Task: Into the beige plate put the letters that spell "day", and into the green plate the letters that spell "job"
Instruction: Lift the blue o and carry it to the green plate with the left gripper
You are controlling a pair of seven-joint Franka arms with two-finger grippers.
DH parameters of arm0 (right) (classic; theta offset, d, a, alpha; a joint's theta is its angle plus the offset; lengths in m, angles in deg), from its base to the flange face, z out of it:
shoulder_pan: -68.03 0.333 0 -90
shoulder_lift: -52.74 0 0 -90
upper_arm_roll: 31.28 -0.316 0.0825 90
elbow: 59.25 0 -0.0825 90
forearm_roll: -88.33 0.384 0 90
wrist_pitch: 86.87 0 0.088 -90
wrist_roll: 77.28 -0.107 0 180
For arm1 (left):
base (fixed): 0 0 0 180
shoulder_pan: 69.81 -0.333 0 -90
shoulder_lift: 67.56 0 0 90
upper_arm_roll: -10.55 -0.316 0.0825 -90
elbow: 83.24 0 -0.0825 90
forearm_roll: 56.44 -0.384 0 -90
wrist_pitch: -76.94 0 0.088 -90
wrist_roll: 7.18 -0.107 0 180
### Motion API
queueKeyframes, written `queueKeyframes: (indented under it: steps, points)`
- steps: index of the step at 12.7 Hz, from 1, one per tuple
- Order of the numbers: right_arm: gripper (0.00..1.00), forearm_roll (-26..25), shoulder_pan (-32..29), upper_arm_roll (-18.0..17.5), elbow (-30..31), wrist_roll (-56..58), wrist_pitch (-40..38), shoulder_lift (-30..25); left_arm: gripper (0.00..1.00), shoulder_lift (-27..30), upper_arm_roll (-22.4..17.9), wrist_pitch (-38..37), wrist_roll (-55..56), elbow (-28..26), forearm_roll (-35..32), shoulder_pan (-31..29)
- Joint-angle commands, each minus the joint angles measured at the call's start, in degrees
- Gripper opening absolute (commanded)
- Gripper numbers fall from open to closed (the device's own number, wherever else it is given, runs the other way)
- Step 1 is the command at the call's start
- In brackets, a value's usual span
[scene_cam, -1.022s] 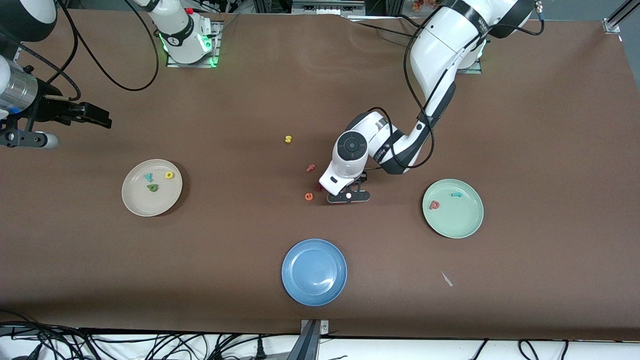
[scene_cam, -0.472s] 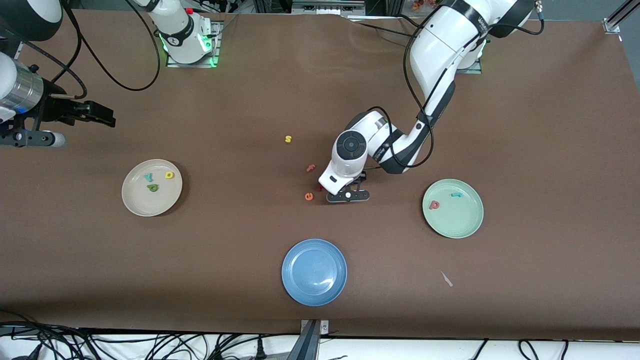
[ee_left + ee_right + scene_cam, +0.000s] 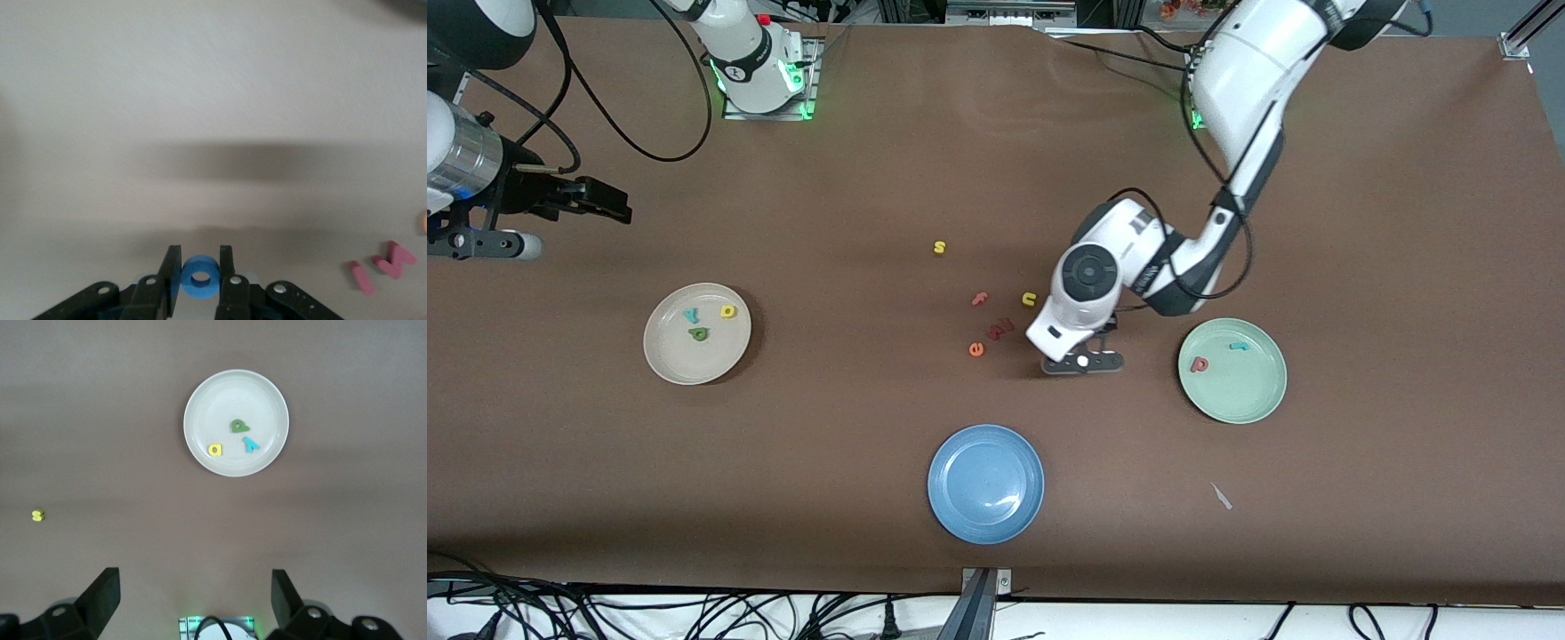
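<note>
Three plates on the brown table (image 3: pixel 1360 222): beige plate (image 3: pixel 665 356) toward the right arm's end, green plate (image 3: pixel 1249 396) toward the left arm's end, blue plate (image 3: pixel 985 483) between them and nearest the front camera. Three letters in the beige plate: green "d" (image 3: pixel 698 334), yellow "a" (image 3: pixel 728 311), teal-cyan "y" (image 3: pixel 691 315). Two letters in the green plate: salmon-red "b" (image 3: pixel 1200 364) and teal "j" (image 3: pixel 1238 347), apart from each other. Four loose letters mid-table: yellow "s" (image 3: pixel 939 247), yellow "u" (image 3: pixel 1029 299), pink "f" (image 3: pixel 980 299), orange "e" (image 3: pixel 976 349), plus red pieces (image 3: pixel 1000 330) just beside the "e", shape hard to read. One blue ring "o" (image 3: pixel 200 277), pinched between the fingers of the left gripper (image 3: pixel 200 280), clamped on both sides, off the table. Left gripper up over bare table between the loose letter cluster and the green plate, not over either plate. Right gripper (image 3: pixel 195 593) spread wide, holding nothing, parked over the table's right-arm end, farther from the front camera than the beige plate; right arm waiting. One small pale scrap (image 3: pixel 1221 496) lying on the table nearer the front camera than the green plate.
</note>
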Motion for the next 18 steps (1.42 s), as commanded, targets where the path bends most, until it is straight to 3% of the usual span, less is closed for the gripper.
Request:
queueKeyframes:
  steps: [1,9,12,18]
  points:
    - [1.00,-1.14,-0.18,-0.22,-4.20,0.87,-4.33,0.93,0.01,4.07,0.49,-3.64,-8.38,-1.37,-1.32,-4.45]
    - [1.00,-0.62,-1.06,0.13,-4.21,-0.45,-4.43,1.54,0.01,2.59,0.06,-6.20,-42.22,-1.81,-1.93,-18.61]
    - [1.00,-0.53,-1.06,0.13,-4.12,-0.36,-4.43,1.63,0.01,0.49,0.05,-4.45,-44.36,-1.98,-7.55,-20.29]
    - [1.00,-0.62,-1.15,0.13,-4.12,0.69,-3.99,1.54,0.02,-2.07,0.05,1.36,-44.45,-4.62,-9.14,-22.13]
